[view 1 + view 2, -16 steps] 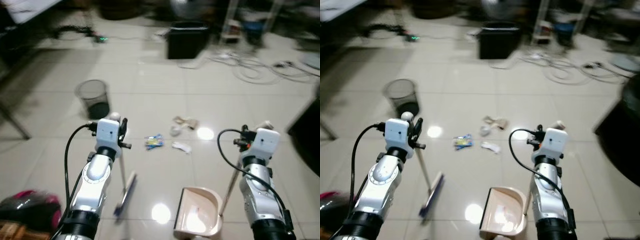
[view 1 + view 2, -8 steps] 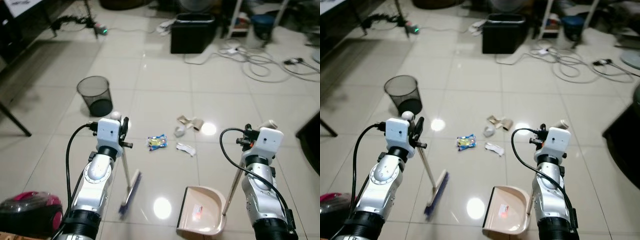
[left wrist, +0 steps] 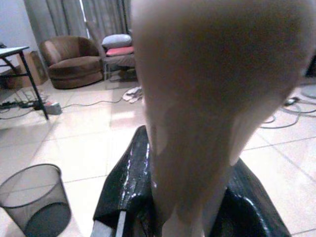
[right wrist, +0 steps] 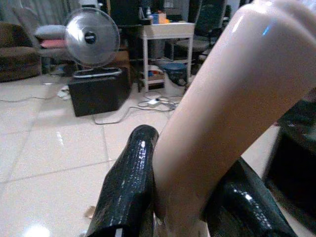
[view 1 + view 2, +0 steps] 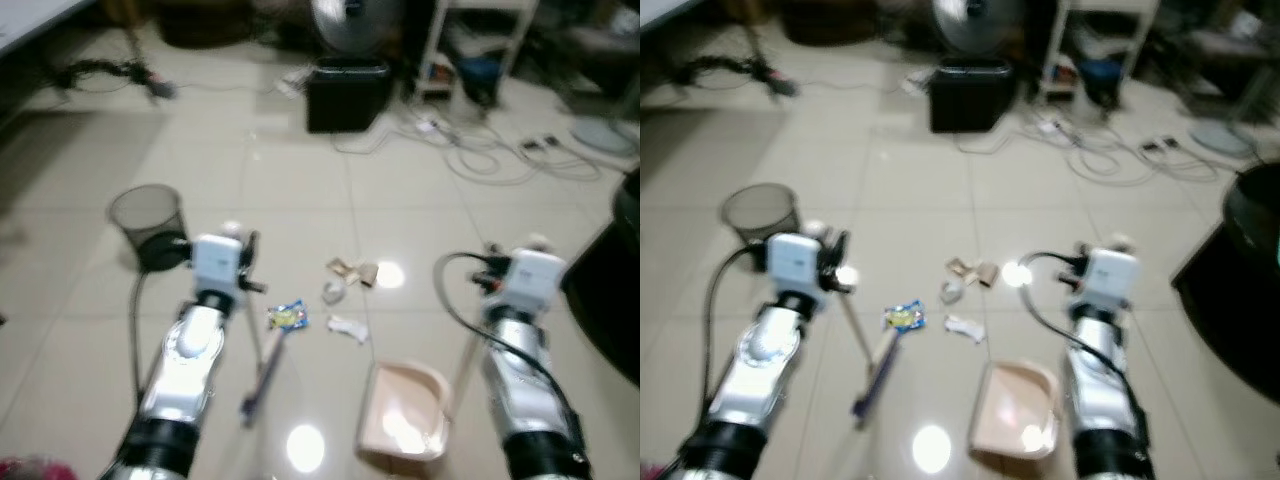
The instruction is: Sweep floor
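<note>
Broom (image 5: 262, 372) slants down to the tiled floor (image 5: 400, 210) just left of the dustpan (image 5: 405, 420), its handle clamped in the left gripper (image 3: 185, 197). The right gripper (image 4: 182, 197) is closed round the dustpan's handle. Litter (image 5: 335, 295) lies just beyond the dustpan; a mesh bin (image 5: 146, 226) stands well to its left

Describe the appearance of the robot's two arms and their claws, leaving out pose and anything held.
Both arms are silver, jointed cylinders with black bands near the base. Each wrist carries a white boxy camera housing, fed by a looping black cable. The left claw and right claw have glossy black fingers.
</note>
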